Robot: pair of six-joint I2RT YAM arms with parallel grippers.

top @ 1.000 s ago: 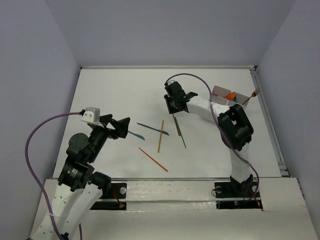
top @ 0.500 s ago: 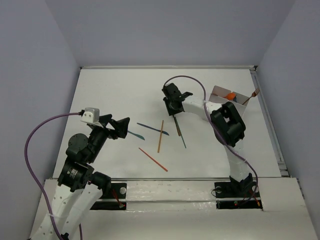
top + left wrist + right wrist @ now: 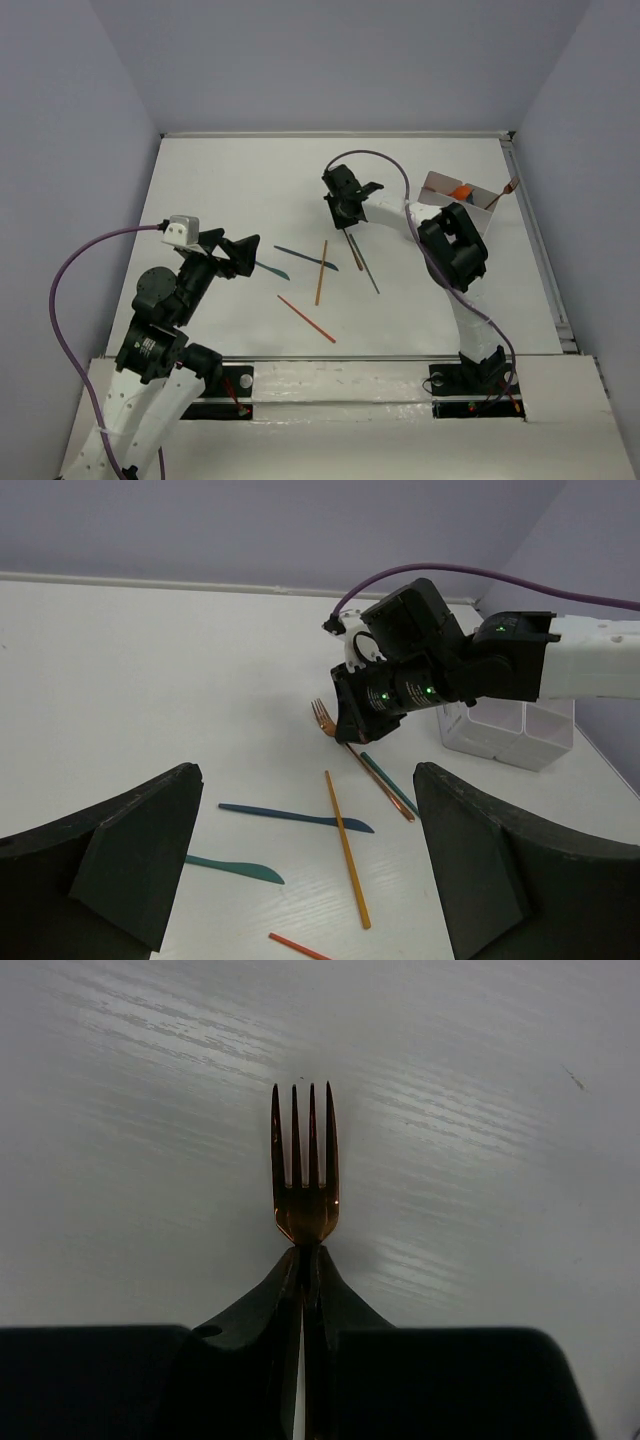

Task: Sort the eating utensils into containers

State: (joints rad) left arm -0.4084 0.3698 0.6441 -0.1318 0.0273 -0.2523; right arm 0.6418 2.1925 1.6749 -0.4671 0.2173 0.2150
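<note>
The right gripper (image 3: 303, 1260) is pinched tight on the neck of an orange fork (image 3: 307, 1215) low over mid-table, so the pick-up looks under way, and next comes lifting it across to the white divided box (image 3: 500, 745), while the left gripper (image 3: 305, 850) gapes wide.

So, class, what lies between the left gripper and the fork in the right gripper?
A teal knife, a blue knife and an orange stick, all short of the fork; clearest in the left wrist view.

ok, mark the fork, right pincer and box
fork (image 3: 305, 1215): right wrist view, base of the tines.
right pincer (image 3: 303, 1260): right wrist view, where the fingertips meet.
box (image 3: 495, 745): left wrist view, near wall.
</note>
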